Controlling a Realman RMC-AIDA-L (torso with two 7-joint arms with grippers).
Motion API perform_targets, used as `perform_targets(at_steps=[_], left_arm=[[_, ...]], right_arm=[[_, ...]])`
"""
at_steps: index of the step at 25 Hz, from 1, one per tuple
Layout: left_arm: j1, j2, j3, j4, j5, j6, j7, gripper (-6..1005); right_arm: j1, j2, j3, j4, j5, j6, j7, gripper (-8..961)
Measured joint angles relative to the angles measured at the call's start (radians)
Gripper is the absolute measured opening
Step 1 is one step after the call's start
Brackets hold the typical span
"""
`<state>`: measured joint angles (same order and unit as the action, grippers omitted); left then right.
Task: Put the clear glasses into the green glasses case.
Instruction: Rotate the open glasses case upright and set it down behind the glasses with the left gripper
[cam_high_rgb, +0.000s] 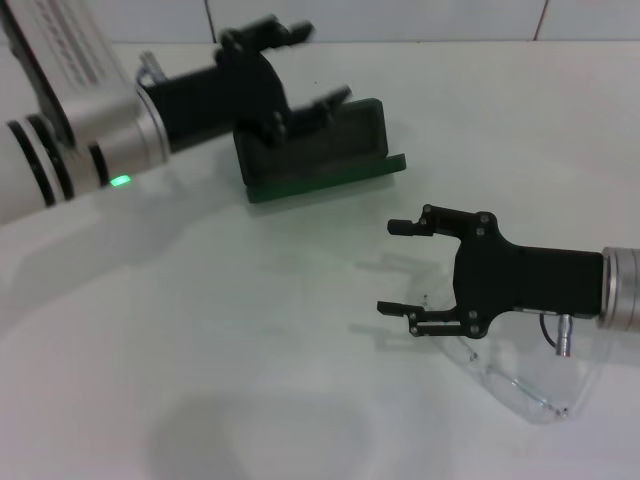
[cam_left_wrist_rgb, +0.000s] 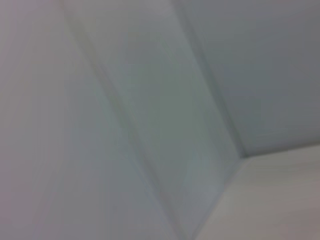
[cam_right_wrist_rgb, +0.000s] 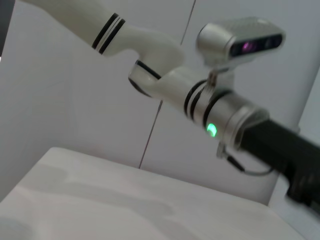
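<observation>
Lying flat on the white table (cam_high_rgb: 200, 350), lens toward the near edge, were the clear glasses (cam_high_rgb: 520, 385), directly beneath and just behind the fingers of the right end effector (cam_high_rgb: 400, 268), partly hidden under its black body. Judged as not yet gripped: no finger closed on the frame, both fingers spread wide with bare table between them. Probably left there as the pickup spot, flat and reachable from above or from the side.

Stood well beyond that end effector, up and to its left across open table, the green glasses case (cam_high_rgb: 315, 150), lid raised and dark lining turned toward the robot. Seemingly kept open so the glasses could drop straight in. Above the case the left end effector (cam_high_rgb: 300, 75) was still moving, fingers parted, one above the lid's top edge and one in front of the lid; not touching the lid. Likely moving in to steady or hold the lid up.

Reached in low from the right, the right arm, wrist level and fingers pointing left. Stretched across from the left, the left arm, green light lit near the wrist.
</observation>
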<state>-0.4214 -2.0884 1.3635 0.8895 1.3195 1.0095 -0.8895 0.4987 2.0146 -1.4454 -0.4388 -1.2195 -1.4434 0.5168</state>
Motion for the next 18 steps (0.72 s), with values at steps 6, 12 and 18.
perform_targets(at_steps=[6,12,18], left_arm=[[-0.109,0.001,-0.055,-0.145,0.059,-0.153,-0.141,750],[-0.216,-0.001,-0.056,-0.202,0.322,-0.183,-0.419,749],[-0.231,-0.001,-0.019,-0.203,0.376,-0.199,-0.477,748]], right_arm=[[0.008,0.004,-0.002,0.000,-0.001,0.004,0.000,769],[0.011,0.004,-0.004,0.000,-0.001,0.004,0.002,768],[0.012,0.004,-0.003,0.000,-0.002,0.005,0.002,768]])
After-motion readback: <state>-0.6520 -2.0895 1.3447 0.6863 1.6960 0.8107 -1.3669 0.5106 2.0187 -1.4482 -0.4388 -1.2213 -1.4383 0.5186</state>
